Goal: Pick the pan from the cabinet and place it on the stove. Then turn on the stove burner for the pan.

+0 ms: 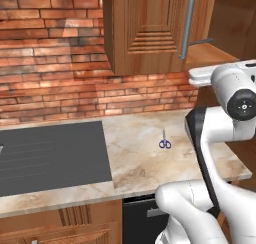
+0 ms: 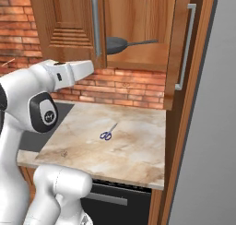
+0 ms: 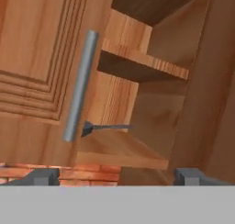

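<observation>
Dark two-finger gripper: jaws spread wide, grasping nothing | round shallow dark grey frying pan: on the lower shelf of the open reddish-brown wooden wall cabinet, long straight handle pointing right | likely rigid, weighty, front-heavy; best gripped on the handle near the bowl.

base views flank counter — hand view upward
</observation>
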